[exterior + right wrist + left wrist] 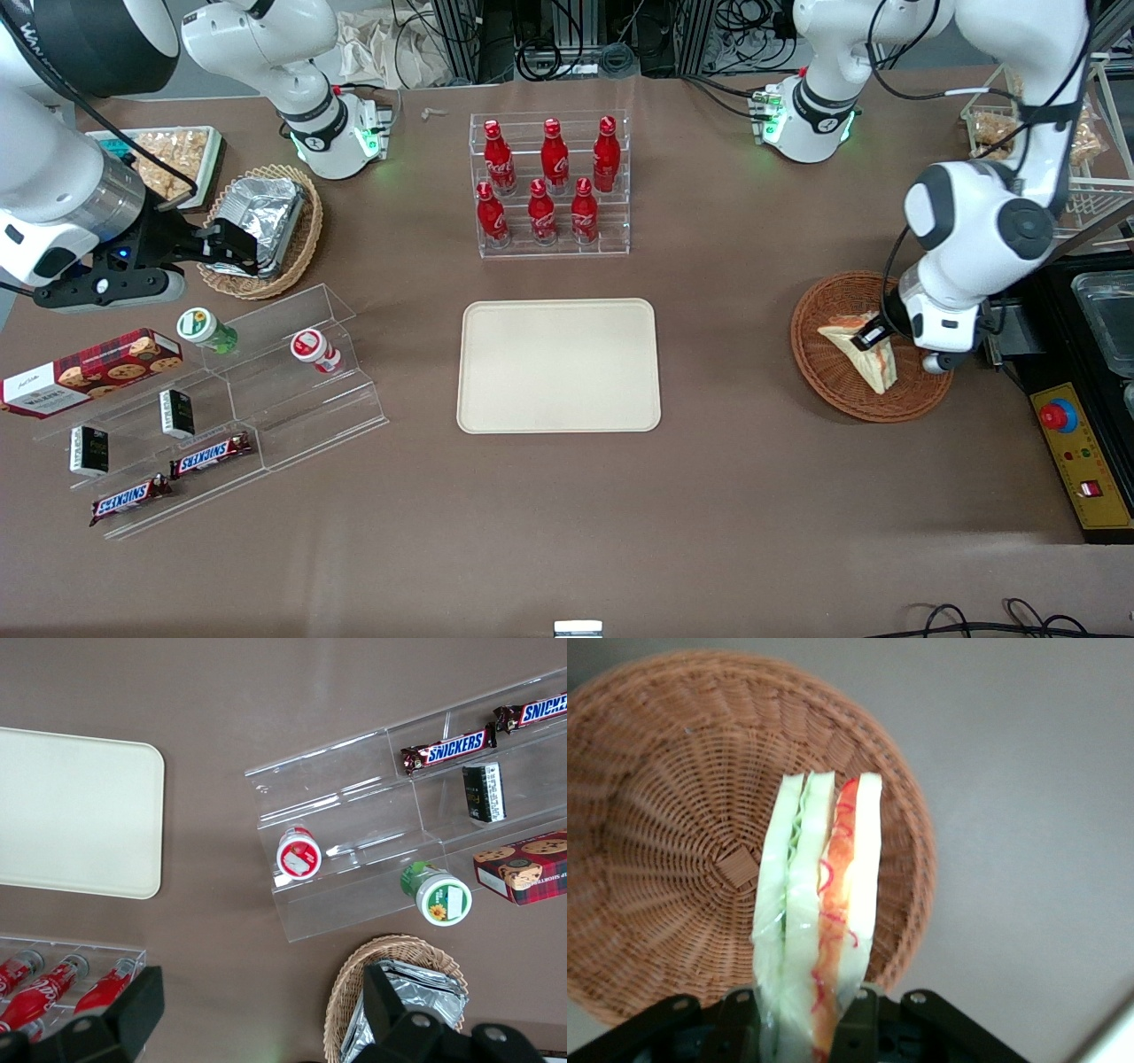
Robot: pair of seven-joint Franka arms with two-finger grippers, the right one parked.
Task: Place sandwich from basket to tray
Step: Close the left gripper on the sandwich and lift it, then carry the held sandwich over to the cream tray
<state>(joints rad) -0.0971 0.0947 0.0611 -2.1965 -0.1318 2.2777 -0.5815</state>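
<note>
The left arm's hand (pixel 873 335) is raised above the basket (pixel 828 377), its two fingers (pixel 855 1020) closed against the flat bread faces of the sandwich (pixel 864 353), one finger on each side. In the wrist view the sandwich (pixel 819 904) stands on edge between the fingers, its layered side showing: pale bread with green filling in one half and red and orange filling in the other. It points away from the hand over the woven bottom of the basket (pixel 673 842). Whether the wedge rests on the wicker or hangs just above it cannot be told. From the front, the sandwich is seen against the middle and left part of the basket, with the dark fingertip on its upper face. The basket sits on the brown worktop (pixel 735 496) toward the working arm's end. The tray (pixel 558 365) lies flat near the middle of the worktop, well apart from the basket, with nothing on it.
</note>
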